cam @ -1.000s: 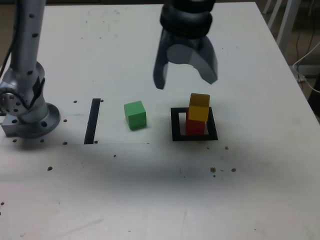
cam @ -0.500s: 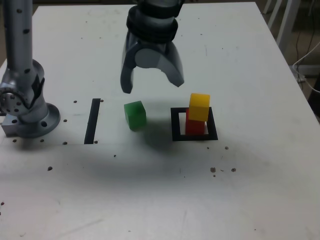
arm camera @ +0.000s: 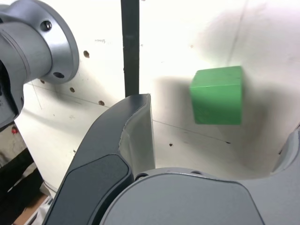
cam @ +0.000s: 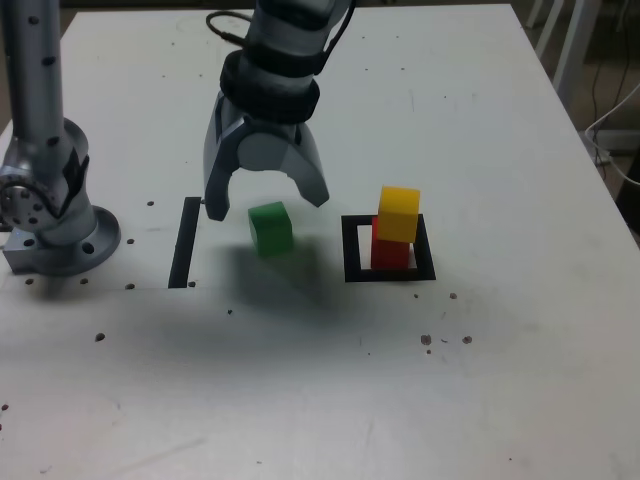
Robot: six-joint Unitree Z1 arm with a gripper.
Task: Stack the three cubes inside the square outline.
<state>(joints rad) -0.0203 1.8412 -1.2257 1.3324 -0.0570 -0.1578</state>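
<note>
Smooth, matt green cube [cam: 271, 230] [arm camera: 217, 96]

Jaws [cam: 267, 205] lower, shifted exterior view's left — now near green cube [cam: 271, 229]

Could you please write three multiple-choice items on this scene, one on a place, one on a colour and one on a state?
1. Where is the green cube?
A) Inside the square outline
B) On top of the yellow cube
C) Between the black strip and the square outline

2. Which colour is the cube directly under the yellow one?
A) Red
B) Green
C) Blue

3. How does the tool stand?
A) Shut on the yellow cube
B) Open, holding nothing
C) Shut and empty

Key:
1 C: the exterior view shows it on the table with the strip on one side and the outline on the other.
2 A: the red cube shows beneath the yellow.
3 B: its jaws are spread, with no cube gripped.
</note>
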